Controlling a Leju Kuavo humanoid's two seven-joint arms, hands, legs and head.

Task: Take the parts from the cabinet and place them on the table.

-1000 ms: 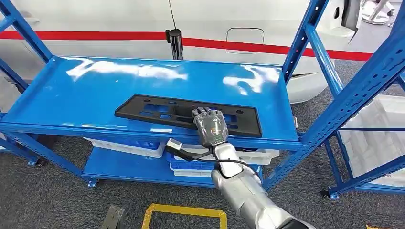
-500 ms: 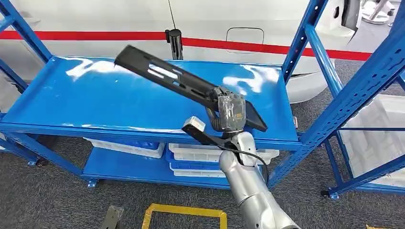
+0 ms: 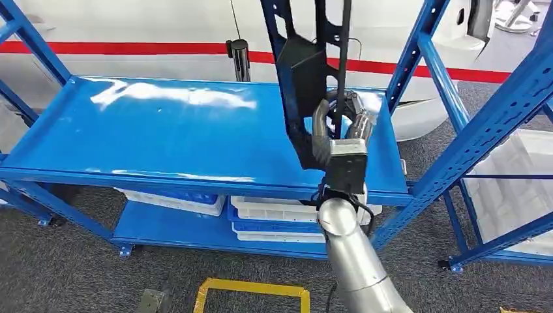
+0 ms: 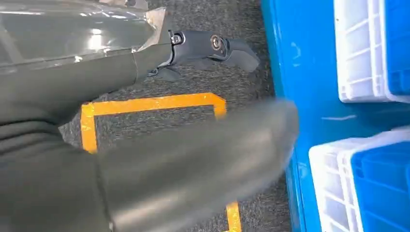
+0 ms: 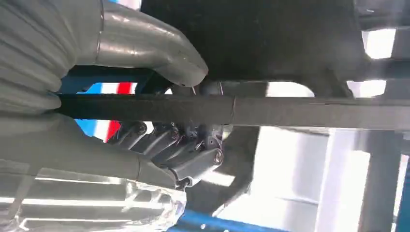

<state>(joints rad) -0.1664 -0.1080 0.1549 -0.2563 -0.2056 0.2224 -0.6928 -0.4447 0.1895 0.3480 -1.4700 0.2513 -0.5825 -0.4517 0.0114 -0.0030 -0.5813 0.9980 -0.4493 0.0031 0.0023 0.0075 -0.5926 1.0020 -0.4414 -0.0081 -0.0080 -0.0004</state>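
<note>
Here the right hand grips the black part upright, above the shelf.

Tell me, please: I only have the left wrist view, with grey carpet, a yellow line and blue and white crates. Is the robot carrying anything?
Observer: Yes. In the head view the right hand grips a long black part, held almost upright above the blue top shelf.
Operator: How does it hold it?
Observer: The right wrist view shows the thumb on one side of a bar of the part and the fingers curled on the other.
Operator: What is behind the shelf?
Observer: A white car body with a red stripe.
</note>
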